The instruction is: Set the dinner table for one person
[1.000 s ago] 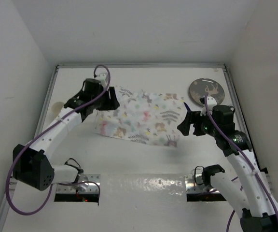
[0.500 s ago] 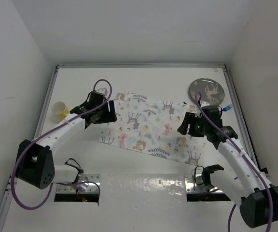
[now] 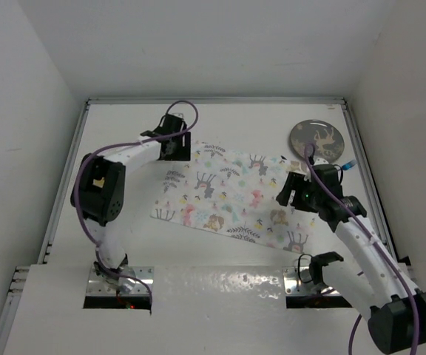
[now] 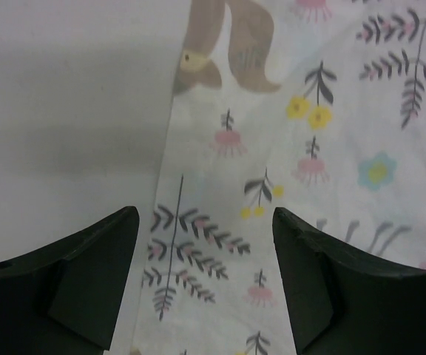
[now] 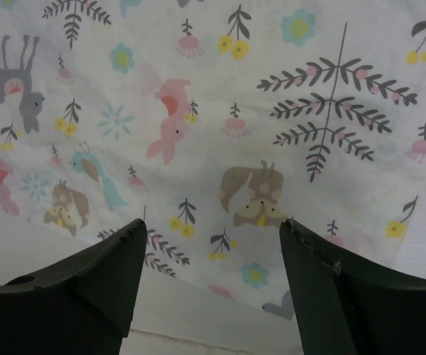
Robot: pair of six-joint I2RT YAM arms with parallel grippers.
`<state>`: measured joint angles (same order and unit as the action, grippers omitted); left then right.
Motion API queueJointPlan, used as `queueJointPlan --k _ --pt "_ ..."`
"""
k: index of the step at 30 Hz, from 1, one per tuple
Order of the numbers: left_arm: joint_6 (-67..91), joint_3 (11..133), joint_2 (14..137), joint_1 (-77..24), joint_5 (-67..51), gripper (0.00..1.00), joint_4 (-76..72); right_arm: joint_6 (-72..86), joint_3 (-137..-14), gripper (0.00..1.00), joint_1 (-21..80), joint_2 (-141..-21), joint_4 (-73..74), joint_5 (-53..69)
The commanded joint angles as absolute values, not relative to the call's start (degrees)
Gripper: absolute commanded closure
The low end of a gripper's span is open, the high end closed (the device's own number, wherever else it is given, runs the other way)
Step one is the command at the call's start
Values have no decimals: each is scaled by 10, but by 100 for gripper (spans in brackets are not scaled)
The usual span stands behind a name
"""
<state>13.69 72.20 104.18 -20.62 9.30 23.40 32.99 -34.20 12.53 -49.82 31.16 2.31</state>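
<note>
Top external view: the bench (image 3: 220,122) is a large white surface with thin metal rails, and it fills the space between the white walls. In its middle lies the placemat (image 3: 228,196), spread flat and turned a little, so that its left end is farther away than its right end. It is white, with deer, leaves and small flowers printed on it.

A dark round plate (image 3: 316,139) with a pale deer figure stands on the bench at the far right, just beside the far right corner of the placemat. A small thing with a blue tip (image 3: 350,164) is near the right rail; I cannot tell what it is.

The left gripper (image 3: 174,140) is at the far left corner of the placemat. In the left wrist view its jaws stand apart. One finger (image 4: 72,288) is over the bare bench and the other is over the printed cloth, with the edge of the placemat between them.

The right gripper (image 3: 291,188) is over the right part of the placemat. In the right wrist view it is also released, with both fingers (image 5: 72,296) wide apart above the printed cloth. I cannot tell if either gripper touches the placemat.
</note>
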Motion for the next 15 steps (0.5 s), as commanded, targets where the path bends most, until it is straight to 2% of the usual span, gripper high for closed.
queueJointPlan --k 1,10,13,14,15 --pt "98 792 1104 -195 147 30 236 328 -353 27 129 -473 334 2" --pt "85 872 1221 -178 118 38 241 323 -352 24 129 -445 361 2" --pt "88 878 1237 -173 103 50 242 317 -352 24 130 -439 365 -7" --pt "90 875 1239 -171 94 61 241 316 -350 24 129 -438 365 -10" --pt "93 873 1240 -170 90 67 239 315 -350 24 129 -437 365 -13"
